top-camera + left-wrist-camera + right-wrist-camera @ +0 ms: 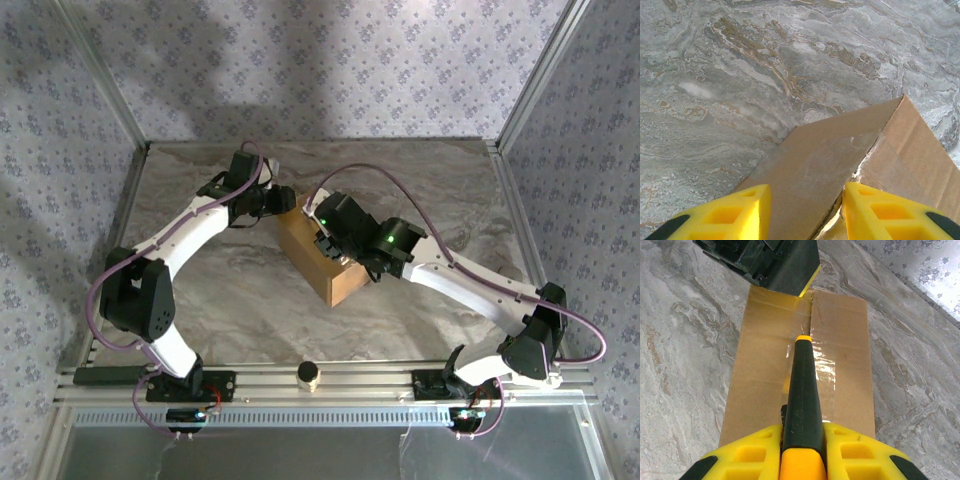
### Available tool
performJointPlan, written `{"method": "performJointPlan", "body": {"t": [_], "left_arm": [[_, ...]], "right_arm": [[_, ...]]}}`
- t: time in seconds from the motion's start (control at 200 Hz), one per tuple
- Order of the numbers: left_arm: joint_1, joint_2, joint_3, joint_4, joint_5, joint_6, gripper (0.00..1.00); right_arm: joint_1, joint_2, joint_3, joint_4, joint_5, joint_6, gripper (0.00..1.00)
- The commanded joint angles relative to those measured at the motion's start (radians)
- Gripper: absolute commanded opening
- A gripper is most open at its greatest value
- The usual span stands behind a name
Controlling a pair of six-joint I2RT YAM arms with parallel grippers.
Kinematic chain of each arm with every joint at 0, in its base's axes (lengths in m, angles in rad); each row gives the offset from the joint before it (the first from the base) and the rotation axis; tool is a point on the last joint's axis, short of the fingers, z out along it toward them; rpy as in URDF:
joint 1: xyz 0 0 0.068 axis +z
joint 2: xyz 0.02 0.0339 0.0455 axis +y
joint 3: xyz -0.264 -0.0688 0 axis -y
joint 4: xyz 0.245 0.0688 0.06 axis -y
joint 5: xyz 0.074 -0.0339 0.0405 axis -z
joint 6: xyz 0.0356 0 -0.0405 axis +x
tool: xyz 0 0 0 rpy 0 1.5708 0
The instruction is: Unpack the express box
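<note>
– Box position, please?
– Middle of counter, I see it lying slanted. My left tool stands partly open over its far end.
– Right tool?
– I see it closed on cutter, tip at the taped seam.

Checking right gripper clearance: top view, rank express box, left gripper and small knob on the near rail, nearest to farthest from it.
1. express box: right under the right gripper.
2. left gripper: at the box's far-left end.
3. small knob: at the middle of the near rail.
</note>
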Motion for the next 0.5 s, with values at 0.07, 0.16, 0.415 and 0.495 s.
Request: {"method": "performJointPlan", "body": {"t": [0.07,0.16,0.415,0.495], "left_arm": [[-0.004,-0.014,0.01,-0.051,-0.039,0.011,0.41],[-0.004,-0.014,0.01,-0.051,-0.04,0.013,0.41],[-0.004,-0.016,0.006,-0.053,-0.043,0.014,0.4],[-0.003,-0.016,0.006,-0.053,-0.043,0.014,0.4]], "right_arm": [[-0.002,-0.015,-0.014,-0.005,0.032,-0.02,0.0],[-0.004,-0.018,-0.017,-0.005,0.041,-0.024,0.0],[0.004,-0.029,-0.006,-0.008,0.042,-0.014,0.0],[0.005,-0.034,-0.006,-0.005,0.046,-0.014,0.0]]}}
